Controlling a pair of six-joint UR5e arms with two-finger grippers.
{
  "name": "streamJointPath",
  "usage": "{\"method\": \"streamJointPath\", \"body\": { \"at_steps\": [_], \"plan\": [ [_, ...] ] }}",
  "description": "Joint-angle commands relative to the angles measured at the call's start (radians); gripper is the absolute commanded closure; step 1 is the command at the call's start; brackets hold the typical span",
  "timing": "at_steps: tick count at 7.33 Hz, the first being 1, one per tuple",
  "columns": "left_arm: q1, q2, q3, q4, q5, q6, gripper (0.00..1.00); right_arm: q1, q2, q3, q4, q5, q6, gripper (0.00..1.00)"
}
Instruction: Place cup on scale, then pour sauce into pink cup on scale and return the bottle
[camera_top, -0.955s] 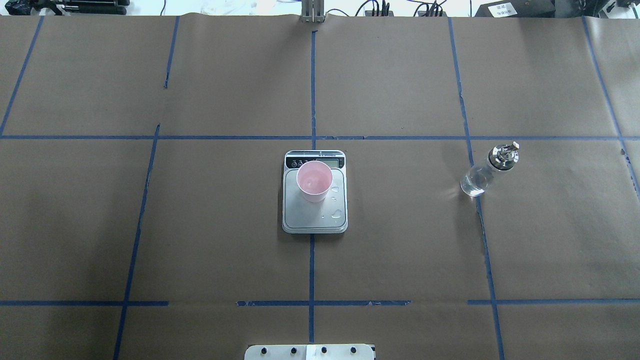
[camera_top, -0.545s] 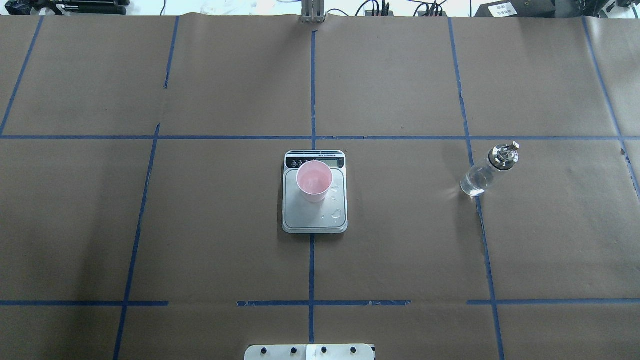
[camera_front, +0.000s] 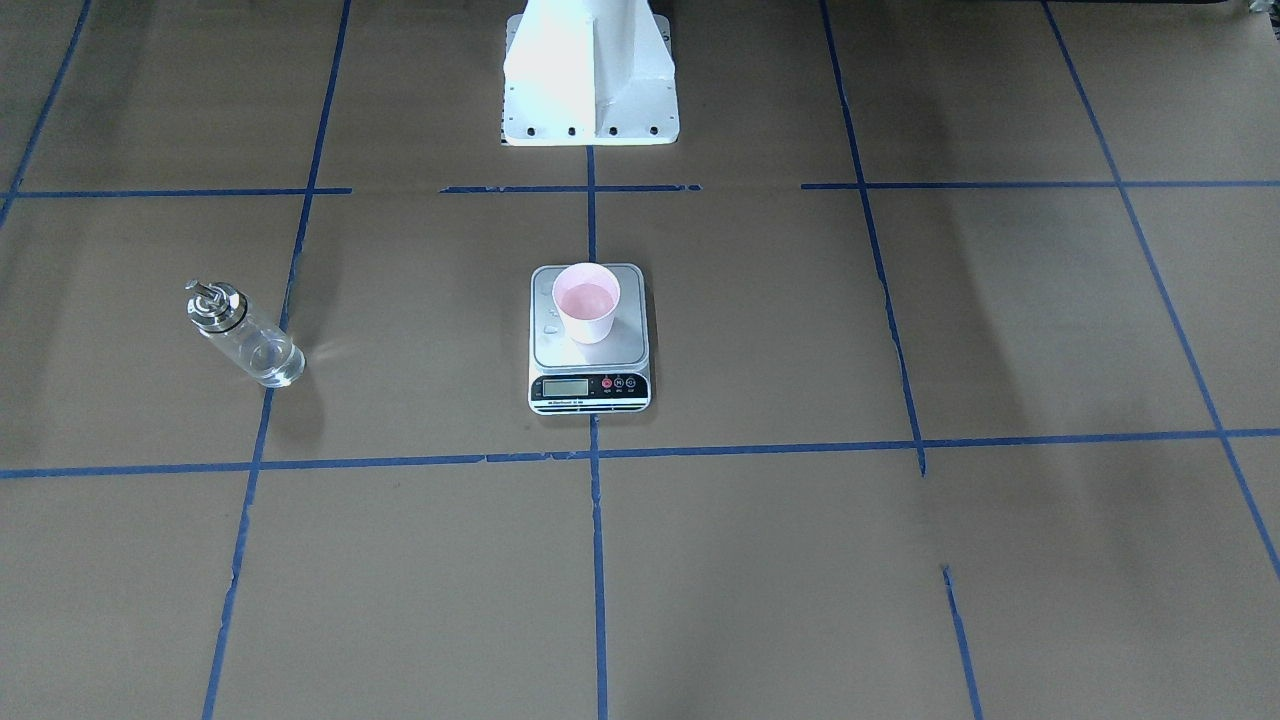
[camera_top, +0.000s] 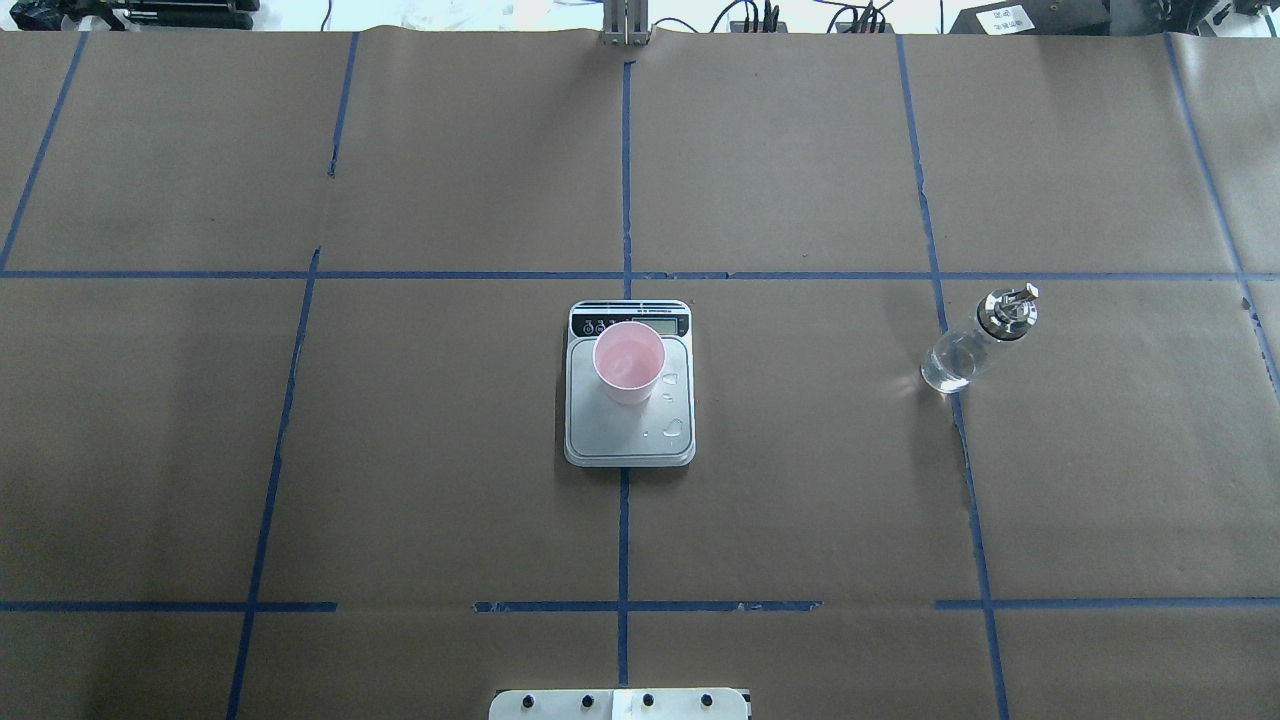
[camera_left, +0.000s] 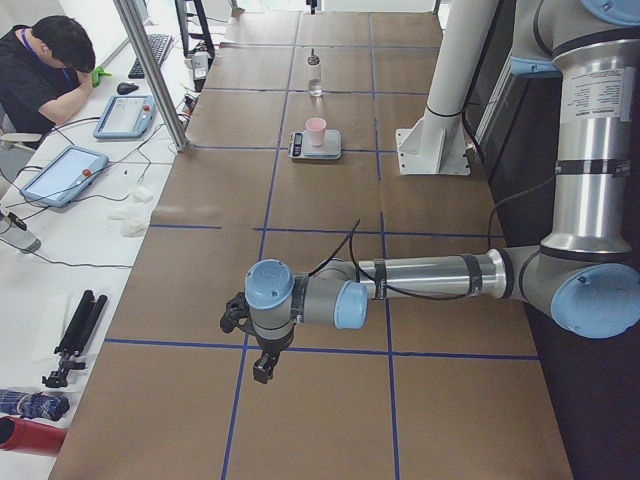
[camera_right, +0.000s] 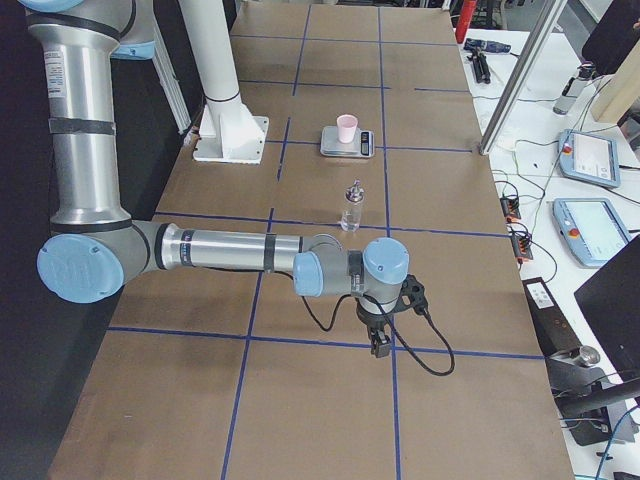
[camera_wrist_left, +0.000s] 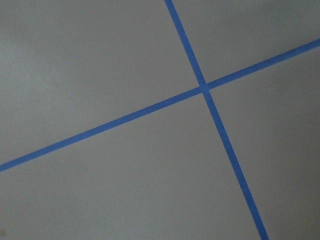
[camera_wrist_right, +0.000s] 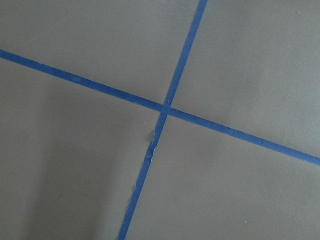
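Cup: the cup stands upright on the scale, on the part of the platform near the display strip.
Scale: it lies at the middle of the desk. Some clear drops sit on the platform beside the cup.
Bottle: the bottle stands alone on the desk, well apart from the scale, on the robot's right side. Nothing touches it.
Sauce: a little sauce shows in the bottom of the glass.
Left end effector: the left end effector hangs over the desk end far from the scale and points down. You see it only in the left side view, so I cannot tell how far it is open. No object is seen in it.
Right end effector: the right end effector hangs at the opposite desk end and also points down. Its opening I cannot tell, and I see nothing in it.
Key relation: the bottle lies between the right end effector and the scale, so the right arm is clearly the nearer one. The long axis of the bottle is vertical, spout on top, so any grasp should come from the side.
Stage: I judge the task is finished or almost, because the cup is on the scale and the bottle is set down away from it.
Hard to see: both wrist cameras show only blue tape crossing on brown paper, without fingers. The number on the display is too small to read. Whether the cup holds liquid, you cannot confirm.
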Motion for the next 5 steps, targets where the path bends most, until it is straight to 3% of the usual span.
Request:
{"method": "streamJointPath", "body": {
  "at_steps": [1, 3, 5],
  "plan": [
    [-0.001, 0.003, -0.022, 0.098, -0.003, 0.002, 0.0, 0.001, -0.002, -0.019, 0.0, 0.004, 0.01, 0.0],
    [-0.008, 0.021, -0.054, 0.109, -0.062, 0.001, 0.0, 0.001, -0.002, -0.016, 0.0, 0.015, 0.068, 0.0],
    [-0.039, 0.02, -0.066, 0.106, -0.061, -0.004, 0.0, 0.001, -0.003, -0.018, 0.0, 0.03, 0.111, 0.0]
  ]
}}
